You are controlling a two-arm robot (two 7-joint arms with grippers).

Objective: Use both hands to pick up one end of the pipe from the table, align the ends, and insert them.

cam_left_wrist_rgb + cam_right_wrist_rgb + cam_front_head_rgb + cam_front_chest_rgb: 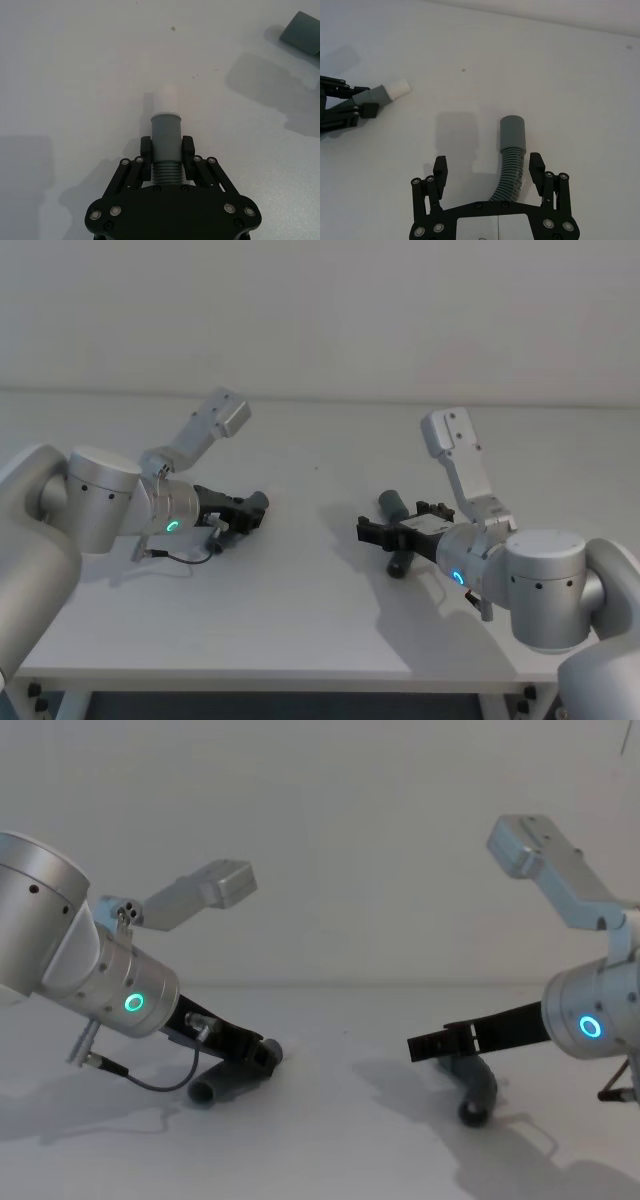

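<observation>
My left gripper (167, 145) is shut on one pipe piece (165, 131), its fingers (146, 150) clamping on the smooth grey collar, with a white tip poking out in front. In the head view that left gripper (238, 512) sits low over the table (320, 630) at the left. The other pipe piece (512, 137), ribbed and bent with a grey collar, lies on the table between the spread fingers (440, 169) of my right gripper (488, 167), which is open and does not touch it. From the head, this right gripper (372, 532) hovers over the piece (392, 504).
The white table stretches wide between the two arms, with bare surface in the middle and toward the front edge (250, 678). A thin black cable (150, 1080) loops under the left wrist. A plain wall stands behind.
</observation>
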